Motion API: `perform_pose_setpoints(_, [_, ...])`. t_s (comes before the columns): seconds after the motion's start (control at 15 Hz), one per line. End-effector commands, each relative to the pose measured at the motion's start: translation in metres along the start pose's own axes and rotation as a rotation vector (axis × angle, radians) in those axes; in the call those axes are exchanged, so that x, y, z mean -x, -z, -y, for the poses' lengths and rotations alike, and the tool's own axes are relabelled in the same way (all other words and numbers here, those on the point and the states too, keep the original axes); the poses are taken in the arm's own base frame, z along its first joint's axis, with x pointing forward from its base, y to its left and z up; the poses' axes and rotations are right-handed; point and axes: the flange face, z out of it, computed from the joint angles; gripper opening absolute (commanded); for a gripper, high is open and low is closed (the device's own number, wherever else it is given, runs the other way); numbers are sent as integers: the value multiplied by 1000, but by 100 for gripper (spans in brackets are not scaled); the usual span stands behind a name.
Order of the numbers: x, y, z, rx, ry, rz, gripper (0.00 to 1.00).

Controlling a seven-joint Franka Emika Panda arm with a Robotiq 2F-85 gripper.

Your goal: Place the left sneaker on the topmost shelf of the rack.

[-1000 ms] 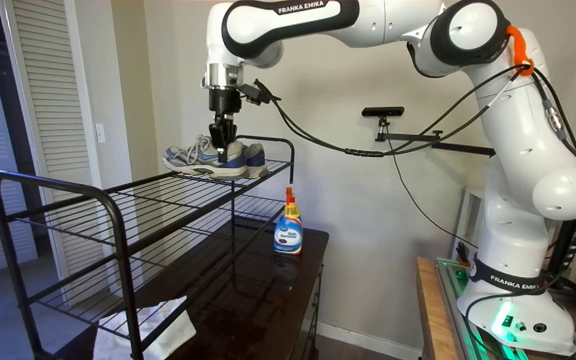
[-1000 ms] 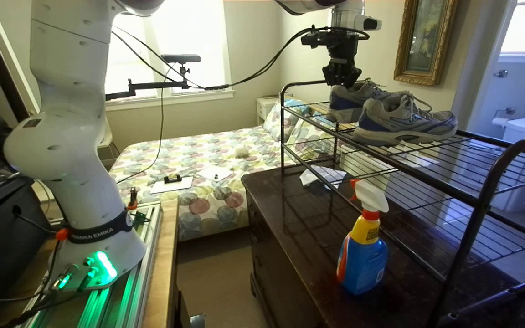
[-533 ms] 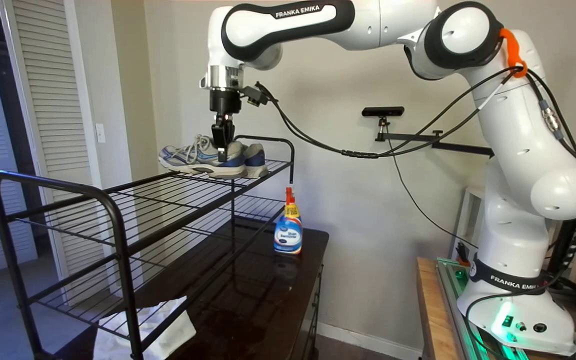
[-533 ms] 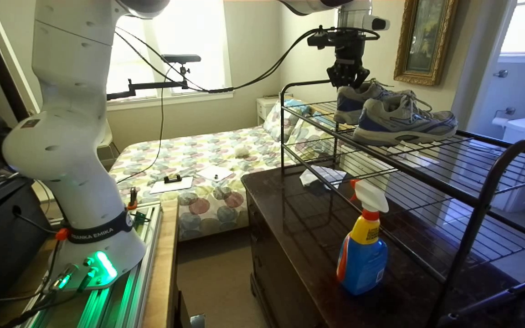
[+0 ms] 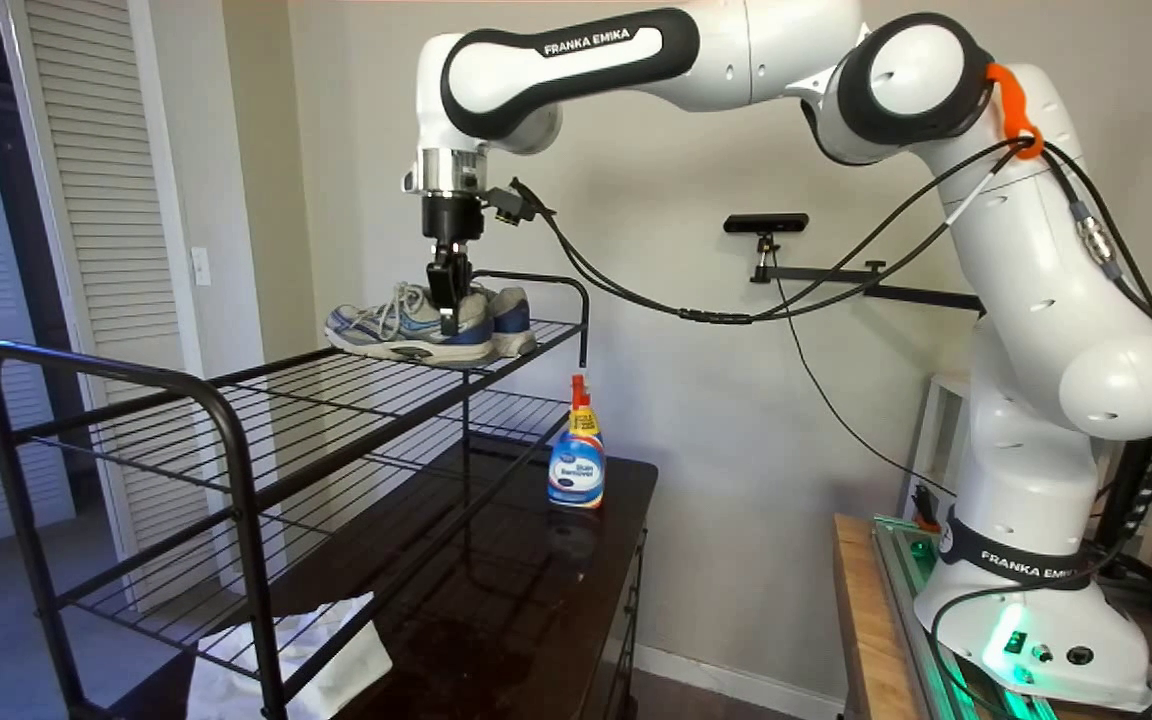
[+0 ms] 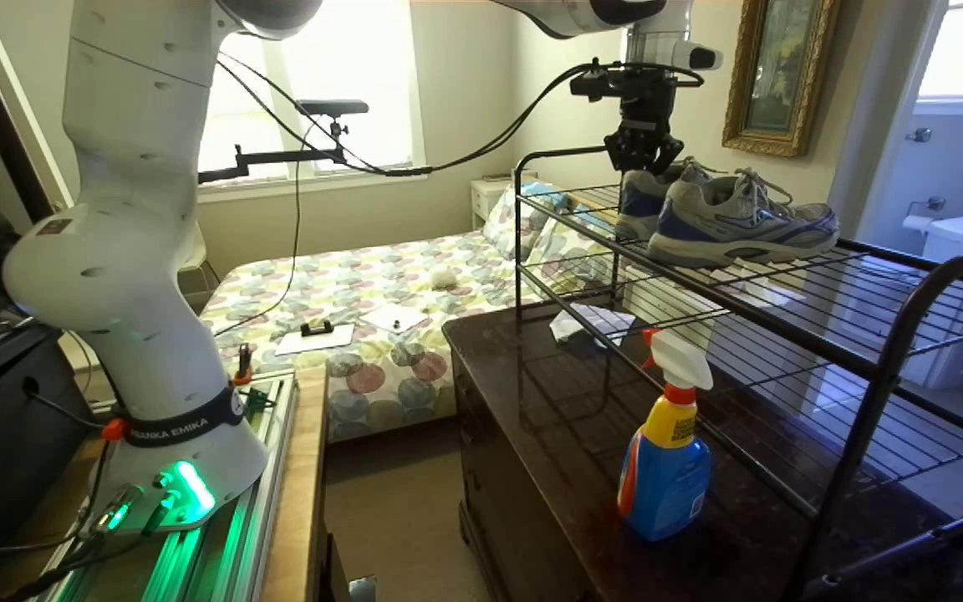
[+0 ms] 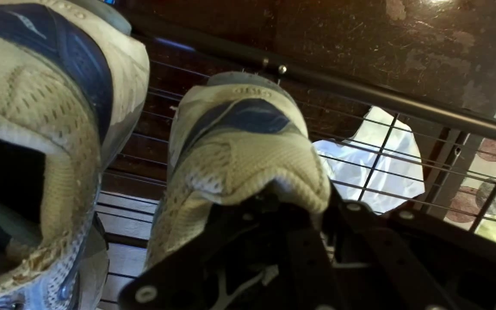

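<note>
The left sneaker, grey-beige and blue with white laces, is at the far end of the topmost shelf of the black rack. It shows partly hidden in an exterior view. My gripper points down and is shut on its heel collar; in the wrist view one finger is inside the shoe opening, the other outside. The sole is at wire level; I cannot tell whether it touches. The matching right sneaker stands close beside it on the same shelf, also in the wrist view.
A spray bottle stands on the dark glossy table beside the rack. White crumpled material lies on the table under the shelves. The rack's end loop rises close to my gripper. A bed stands beyond.
The gripper and left sneaker shift away from the arm's base, then lower onto or almost onto the shelf wires. The right sneaker stays where it was.
</note>
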Motion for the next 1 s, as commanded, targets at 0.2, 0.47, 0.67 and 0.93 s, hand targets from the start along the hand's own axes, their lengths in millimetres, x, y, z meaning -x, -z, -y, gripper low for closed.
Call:
perform_pose_setpoints(0.2, [-10,1,1,11,9,-21,45])
perform_pose_setpoints(0.47, [-11,26,11,44,4,-71,73])
perform_pose_setpoints(0.67, [-12,53,23,76,-27,-124,93])
perform_pose_setpoints(0.93, [-3,96,50,210,-17,-209,100])
